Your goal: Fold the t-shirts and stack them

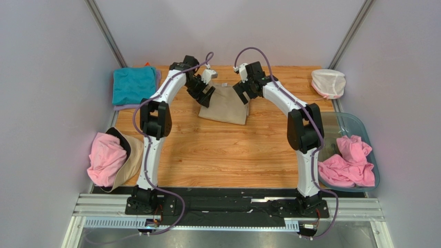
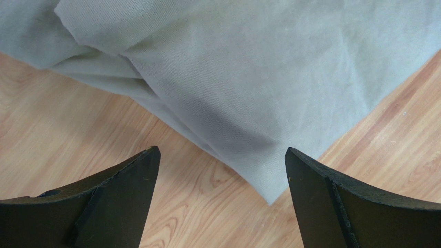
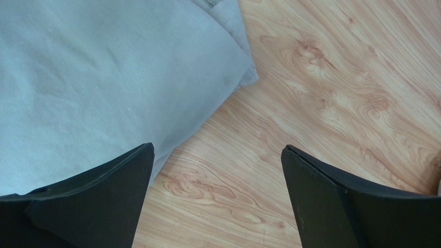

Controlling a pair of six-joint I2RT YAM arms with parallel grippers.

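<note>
left hand [image 1: 206,96] and right hand [image 1: 241,93] flank tan t-shirt [image 1: 225,107]

matt woven cotton tan t-shirt [image 2: 248,77], grained wooden table [image 3: 331,103]

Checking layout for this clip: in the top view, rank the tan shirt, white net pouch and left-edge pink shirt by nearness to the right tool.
1. tan shirt, just beside the right tool, back centre.
2. white net pouch, back right corner.
3. pink shirt, at the left edge.
</note>
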